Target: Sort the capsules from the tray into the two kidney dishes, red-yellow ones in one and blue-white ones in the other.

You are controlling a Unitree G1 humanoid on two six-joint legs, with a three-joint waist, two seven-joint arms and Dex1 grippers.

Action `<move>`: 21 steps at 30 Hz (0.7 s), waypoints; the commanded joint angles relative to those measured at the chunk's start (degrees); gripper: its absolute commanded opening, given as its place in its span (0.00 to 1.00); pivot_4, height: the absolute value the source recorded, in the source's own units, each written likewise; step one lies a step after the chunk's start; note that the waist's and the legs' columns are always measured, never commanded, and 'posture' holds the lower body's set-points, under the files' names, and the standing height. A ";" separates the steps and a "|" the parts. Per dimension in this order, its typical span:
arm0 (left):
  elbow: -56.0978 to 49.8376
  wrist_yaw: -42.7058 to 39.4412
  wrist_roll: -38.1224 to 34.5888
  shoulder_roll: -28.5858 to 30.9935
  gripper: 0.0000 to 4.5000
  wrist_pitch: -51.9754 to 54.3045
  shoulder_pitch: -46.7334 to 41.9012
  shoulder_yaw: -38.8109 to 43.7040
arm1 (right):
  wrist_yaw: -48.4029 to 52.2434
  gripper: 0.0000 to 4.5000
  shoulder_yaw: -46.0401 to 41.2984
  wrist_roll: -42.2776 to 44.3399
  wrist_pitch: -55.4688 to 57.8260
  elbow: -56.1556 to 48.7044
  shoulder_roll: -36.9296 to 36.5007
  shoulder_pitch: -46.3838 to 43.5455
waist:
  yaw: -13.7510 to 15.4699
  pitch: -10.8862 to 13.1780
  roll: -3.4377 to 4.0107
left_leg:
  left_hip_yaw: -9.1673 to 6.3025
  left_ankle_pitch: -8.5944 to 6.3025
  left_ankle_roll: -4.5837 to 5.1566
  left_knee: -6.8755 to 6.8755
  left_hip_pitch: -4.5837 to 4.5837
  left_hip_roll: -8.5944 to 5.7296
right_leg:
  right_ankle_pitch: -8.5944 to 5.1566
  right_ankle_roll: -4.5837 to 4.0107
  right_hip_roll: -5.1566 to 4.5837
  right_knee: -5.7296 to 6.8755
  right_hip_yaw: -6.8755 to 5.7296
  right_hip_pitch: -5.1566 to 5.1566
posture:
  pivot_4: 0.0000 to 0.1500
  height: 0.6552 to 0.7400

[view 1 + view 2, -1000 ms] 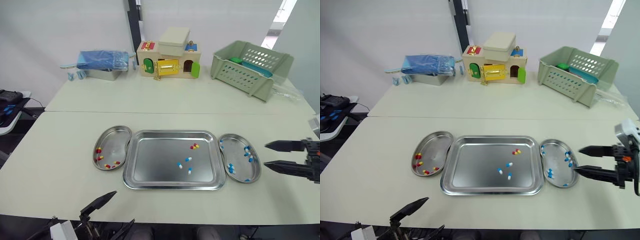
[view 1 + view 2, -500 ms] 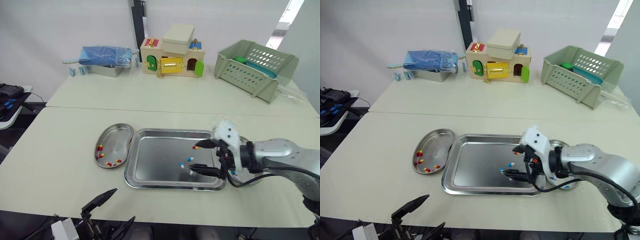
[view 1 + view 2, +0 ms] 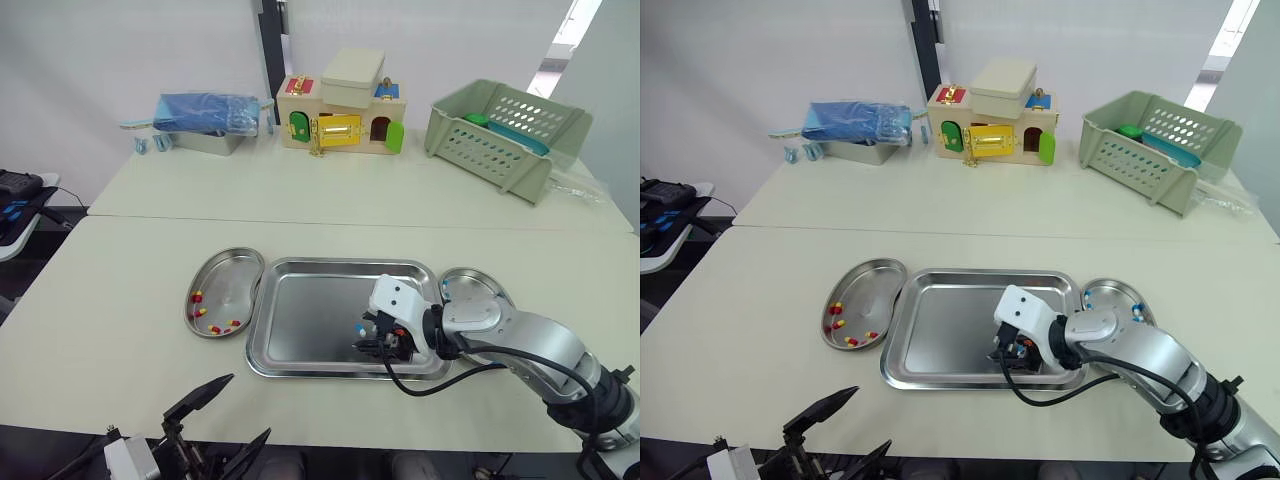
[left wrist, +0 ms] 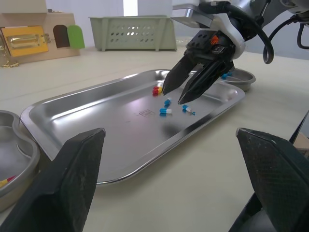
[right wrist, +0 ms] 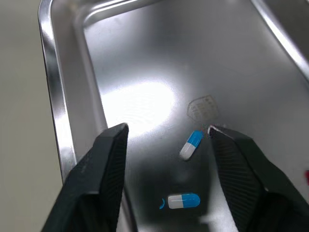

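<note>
Straddling a blue-white capsule (image 5: 191, 145) toward the tray's (image 5: 58, 121) near edge, the right gripper (image 5: 166, 129) has its fingers spread open. Centre the capsule between the pads, lower to the metal, then close gently so it doesn't skid.

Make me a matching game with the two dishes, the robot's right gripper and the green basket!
1 left kidney dish
2 right kidney dish
3 right gripper
4 green basket

A open over the tray
B holds red-yellow capsules
C back of the table
D holds blue-white capsules

Pairs: 1-B, 2-D, 3-A, 4-C
</note>
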 commanded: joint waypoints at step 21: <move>2.22 -1.79 -1.32 1.47 1.00 -4.63 0.86 -0.80 | 0.55 0.57 4.82 -9.61 0.85 3.09 3.31 0.95 | -0.03 -0.01 0.01 | 0.01 0.00 0.00 -0.01 0.00 0.00 | 0.00 -0.01 0.00 0.01 0.01 -0.04 | 1.00 1.00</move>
